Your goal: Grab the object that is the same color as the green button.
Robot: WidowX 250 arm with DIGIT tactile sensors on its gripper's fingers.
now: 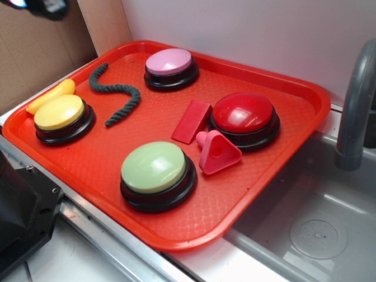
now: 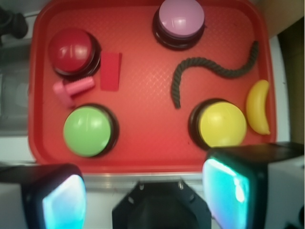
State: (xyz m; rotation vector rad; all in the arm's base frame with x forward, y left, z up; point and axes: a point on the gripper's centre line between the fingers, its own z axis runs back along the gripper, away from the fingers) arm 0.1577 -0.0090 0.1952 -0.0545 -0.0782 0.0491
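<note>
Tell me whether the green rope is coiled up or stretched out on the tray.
Stretched out, not coiled. The green rope lies flat on the red tray in a loose S-curve between the yellow button and pink button, its ends apart.

Dark green rope (image 2: pixel 209 71) lies wavy on the red tray (image 2: pixel 143 143) (between pink (image 2: pixel 181 19) and yellow buttons (image 2: pixel 222 124)).

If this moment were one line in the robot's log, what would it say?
phase: approach | target: green rope untouched, between pink button and yellow button | hand: open, empty, above tray edge
</note>
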